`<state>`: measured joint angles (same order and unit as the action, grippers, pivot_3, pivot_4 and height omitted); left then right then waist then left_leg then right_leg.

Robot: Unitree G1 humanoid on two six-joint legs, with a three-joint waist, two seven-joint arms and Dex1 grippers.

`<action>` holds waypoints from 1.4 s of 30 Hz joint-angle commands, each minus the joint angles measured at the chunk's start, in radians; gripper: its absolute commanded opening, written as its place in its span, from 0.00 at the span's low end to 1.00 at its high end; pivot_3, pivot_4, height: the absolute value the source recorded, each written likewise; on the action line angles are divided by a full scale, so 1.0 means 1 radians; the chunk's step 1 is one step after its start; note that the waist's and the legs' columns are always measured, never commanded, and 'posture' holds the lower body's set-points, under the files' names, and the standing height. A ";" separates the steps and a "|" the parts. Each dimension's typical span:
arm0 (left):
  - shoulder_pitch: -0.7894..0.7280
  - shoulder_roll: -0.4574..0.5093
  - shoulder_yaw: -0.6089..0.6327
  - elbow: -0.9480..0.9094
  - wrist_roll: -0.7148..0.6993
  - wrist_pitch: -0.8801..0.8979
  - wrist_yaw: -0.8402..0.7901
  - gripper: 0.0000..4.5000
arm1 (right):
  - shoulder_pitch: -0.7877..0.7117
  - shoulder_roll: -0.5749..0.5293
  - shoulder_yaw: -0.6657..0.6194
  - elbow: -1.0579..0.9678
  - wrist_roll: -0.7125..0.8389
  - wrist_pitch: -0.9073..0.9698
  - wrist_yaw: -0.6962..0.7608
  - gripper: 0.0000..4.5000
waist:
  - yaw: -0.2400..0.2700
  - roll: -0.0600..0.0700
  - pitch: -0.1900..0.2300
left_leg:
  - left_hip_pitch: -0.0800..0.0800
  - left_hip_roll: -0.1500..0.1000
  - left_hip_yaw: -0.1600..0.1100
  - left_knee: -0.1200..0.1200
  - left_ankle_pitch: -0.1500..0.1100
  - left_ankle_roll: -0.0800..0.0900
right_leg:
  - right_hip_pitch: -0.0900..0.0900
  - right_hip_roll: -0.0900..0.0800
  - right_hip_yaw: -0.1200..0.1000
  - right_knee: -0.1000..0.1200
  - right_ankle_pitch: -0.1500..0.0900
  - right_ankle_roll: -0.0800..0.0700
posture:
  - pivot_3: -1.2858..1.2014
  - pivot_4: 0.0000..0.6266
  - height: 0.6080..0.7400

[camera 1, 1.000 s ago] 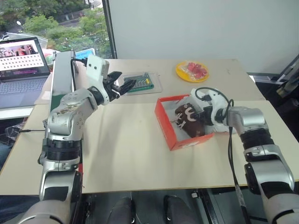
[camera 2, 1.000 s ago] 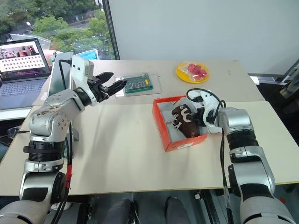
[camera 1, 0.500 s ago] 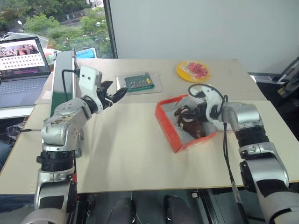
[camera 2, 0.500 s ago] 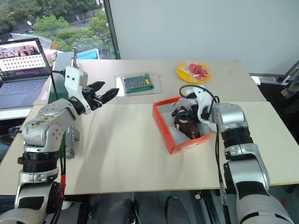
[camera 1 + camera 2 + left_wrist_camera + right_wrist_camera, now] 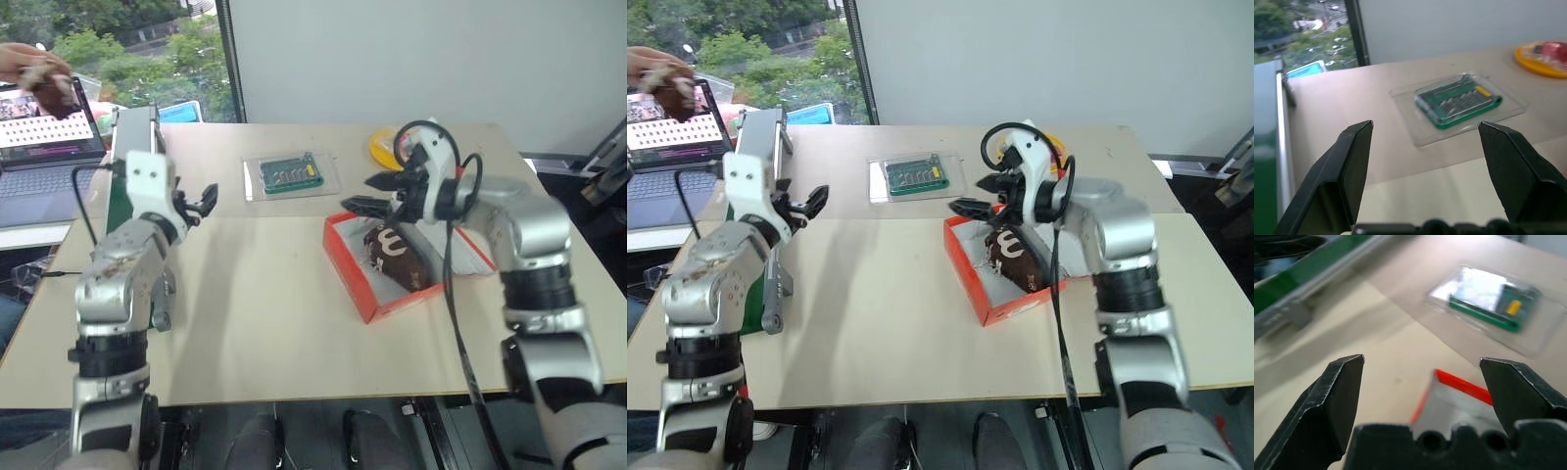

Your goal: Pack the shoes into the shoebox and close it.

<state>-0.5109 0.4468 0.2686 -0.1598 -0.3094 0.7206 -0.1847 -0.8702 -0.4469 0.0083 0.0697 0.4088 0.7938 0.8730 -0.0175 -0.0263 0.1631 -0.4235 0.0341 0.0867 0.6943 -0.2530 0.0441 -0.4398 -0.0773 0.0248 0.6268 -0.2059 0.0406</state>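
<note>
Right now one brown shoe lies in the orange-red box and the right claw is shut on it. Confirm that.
Not quite. The shoe does lie in the shoebox, but the right claw is open and empty, raised above the box's far corner. The left eye view shows it.

Bare counter [image 5: 265,294] lies open left of the shoebox [image 5: 364,284]; one shoe [image 5: 394,257] fills part of it, the right end effector [image 5: 370,193] hovering over its far corner.
</note>
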 commanded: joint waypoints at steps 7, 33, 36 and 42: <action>0.153 -0.052 0.149 -0.210 -0.002 0.060 0.161 0.98 | 0.114 0.108 -0.016 -0.016 0.035 -0.171 -0.012 1.00 | 0.012 0.000 0.000 | 0.001 0.000 -0.002 0.001 0.001 -0.001 | 0.002 -0.001 -0.002 0.002 0.001 -0.001 | 0.52 0.24 1.00; 0.276 -0.027 0.199 0.030 0.071 -0.285 0.113 0.98 | 0.155 0.192 0.173 0.036 -0.140 -0.280 -0.056 1.00 | 0.005 0.000 0.000 | 0.002 0.000 -0.002 0.000 0.001 -0.002 | 0.001 0.000 -0.004 0.002 0.001 -0.003 | 0.52 0.24 1.00; 0.268 -0.008 0.206 0.093 0.071 -0.341 0.088 0.98 | 0.152 0.179 0.170 0.046 -0.152 -0.279 -0.068 1.00 | 0.004 0.000 0.000 | 0.002 0.000 -0.002 0.000 0.001 -0.002 | 0.001 0.000 -0.004 0.002 0.001 -0.003 | 0.52 0.24 1.00; 0.237 0.007 0.202 0.178 0.067 -0.408 0.066 0.98 | 0.145 0.175 0.170 0.046 -0.159 -0.276 -0.080 1.00 | 0.004 0.000 0.000 | 0.002 0.000 -0.002 0.000 0.001 -0.002 | 0.001 0.000 -0.005 0.002 0.000 -0.003 | 0.52 0.24 1.00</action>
<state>-0.2494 0.4311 0.4565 0.0163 -0.2415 0.3551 -0.1114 -0.7105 -0.2689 0.1883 0.1491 0.2478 0.5155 0.7965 -0.0134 -0.0267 0.1628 -0.4219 0.0344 0.0849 0.6944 -0.2517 0.0419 -0.4389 -0.0777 0.0201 0.6290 -0.2055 0.0373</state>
